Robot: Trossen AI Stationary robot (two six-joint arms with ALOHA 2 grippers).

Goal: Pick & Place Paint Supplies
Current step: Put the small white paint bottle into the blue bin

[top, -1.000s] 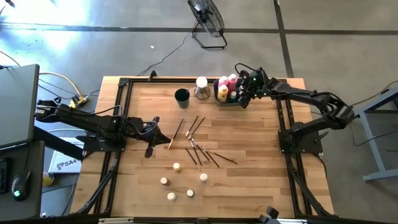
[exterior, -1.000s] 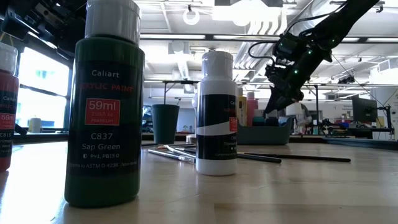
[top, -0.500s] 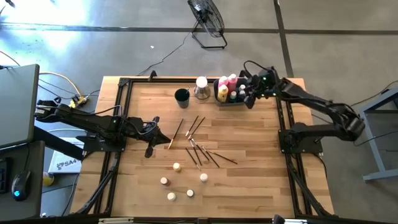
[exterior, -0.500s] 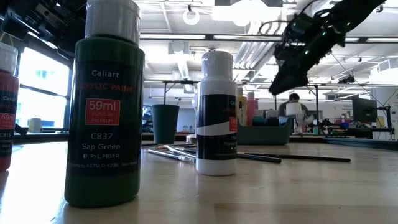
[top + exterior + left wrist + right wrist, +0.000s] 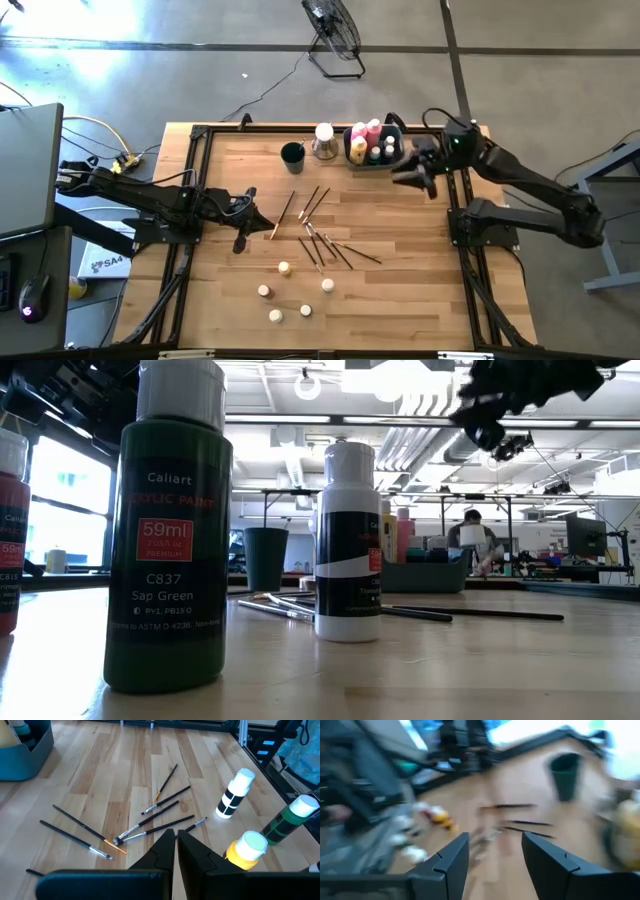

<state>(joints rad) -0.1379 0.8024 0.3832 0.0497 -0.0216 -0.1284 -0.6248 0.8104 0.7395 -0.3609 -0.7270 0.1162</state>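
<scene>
Beside the grey-blue bin (image 5: 371,160) at the counter's (image 5: 400,290) far edge, I have the right hand (image 5: 418,175) hovering above the wood with its fingers spread and nothing between them. That bin holds pink and yellow paint bottles (image 5: 364,140) standing upright. On the bin's other side stand a white-capped bottle (image 5: 324,138) and then a small dark cup (image 5: 292,153). Nearer the counter's middle, well away from the bin, thin dark-handled brushes (image 5: 318,232) lie scattered and crossing, and farther still from the bin sit five small white-capped paint bottles. My left hand (image 5: 243,237) waits well above the counter beside the brushes, fingers pressed together, empty.
</scene>
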